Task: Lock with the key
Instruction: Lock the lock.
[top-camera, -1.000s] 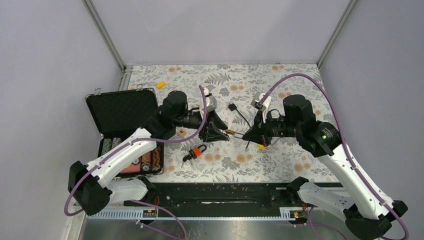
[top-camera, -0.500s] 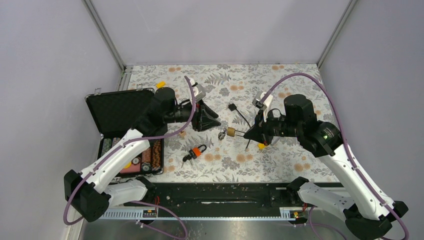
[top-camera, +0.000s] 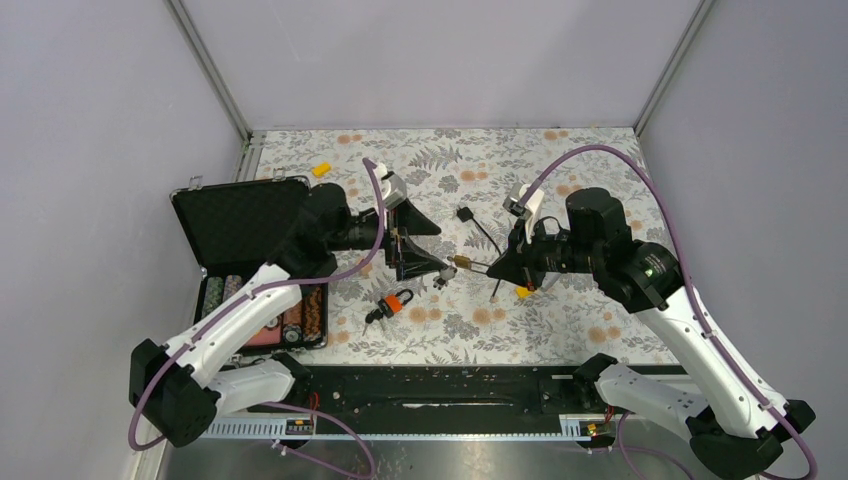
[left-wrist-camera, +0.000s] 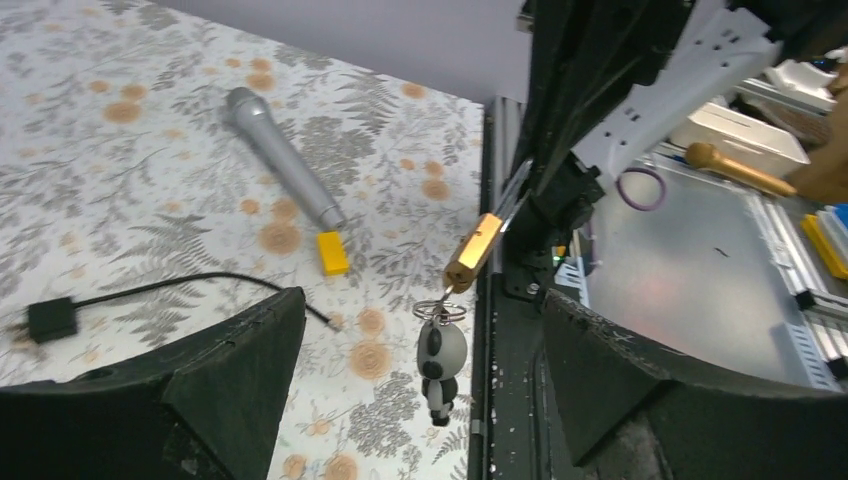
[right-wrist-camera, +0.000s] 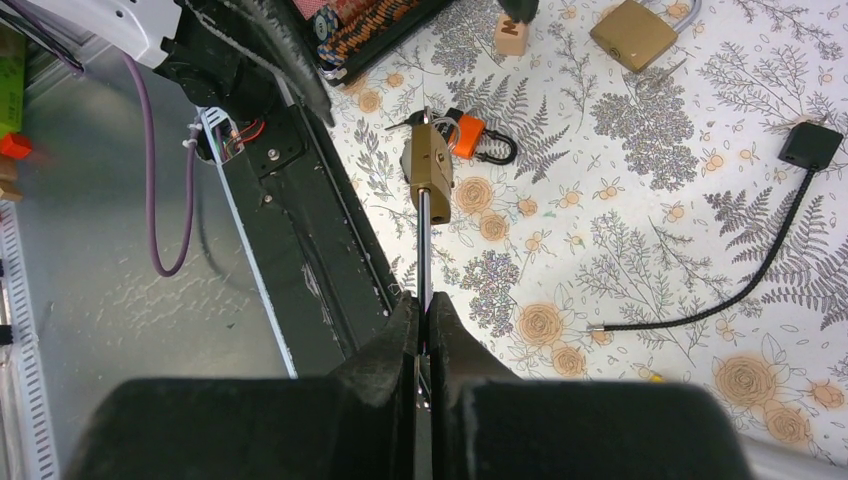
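Observation:
My right gripper (right-wrist-camera: 424, 335) is shut on the silver shackle of the small brass lock (right-wrist-camera: 428, 165) and holds it in the air above the flowered table; the right gripper (top-camera: 503, 268) and the lock (top-camera: 462, 262) also show from the top. In the left wrist view, a key ring (left-wrist-camera: 440, 310) with a panda charm (left-wrist-camera: 441, 365) hangs from the bottom of the lock (left-wrist-camera: 472, 252). My left gripper (left-wrist-camera: 425, 400) is open, with the panda hanging between its jaws and touching neither. From the top, the left gripper (top-camera: 440, 250) sits just left of the lock.
An orange-and-black padlock with keys (top-camera: 398, 300) lies on the table under the lock. A second brass padlock (right-wrist-camera: 633, 33) lies further off. An open black case (top-camera: 245, 225) with chips stands left. A black cable (top-camera: 478, 228), yellow blocks (top-camera: 321, 169) and a grey microphone (left-wrist-camera: 285, 155) lie around.
My left gripper drew back from the lock, leaving the panda key hanging, then came forward again with its jaws wide around the panda. The right arm held the lock still.

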